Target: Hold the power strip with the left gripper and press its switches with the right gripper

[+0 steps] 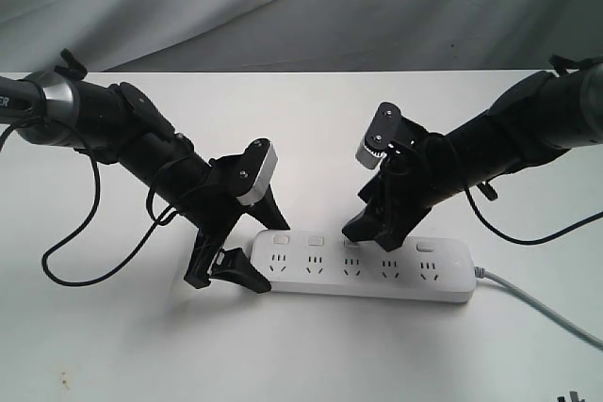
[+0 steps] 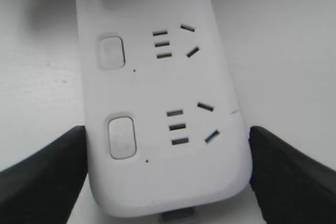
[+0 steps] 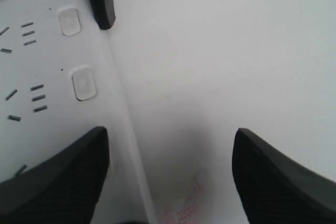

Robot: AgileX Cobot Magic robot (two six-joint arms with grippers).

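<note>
Exterior and wrist views of a two-arm rig at a white desk (image 1: 311, 120).

Writing: a fragment of white lettering (image 1: 6, 101) ending in "R" shows on the left arm at the picture's edge. A faint reddish mark (image 3: 181, 211) on the desk beside the strip cannot be read.

The power strip (image 1: 443, 280) lies flat near the front middle of the desk, long side across the exterior view. Its grey cord (image 1: 537, 306) leaves the right end toward the lower right.

The left pincer (image 1: 268, 253) pinches the strip's left end across its width, one finger (image 2: 47, 174) against each long side.

The right pincer (image 1: 372, 235) stands spread. One finger (image 3: 52, 182) is over the strip and the other is over bare desk behind it. In the exterior view the tip over the strip sits at the third of the switches (image 1: 316, 241), counted from the left. The fourth switch is hidden behind this pincer.

Surface and room: the desk top is plain, matte white and softly shadowed under the arms. Behind it hangs a grey cloth backdrop (image 1: 283, 7) with loose folds.
</note>
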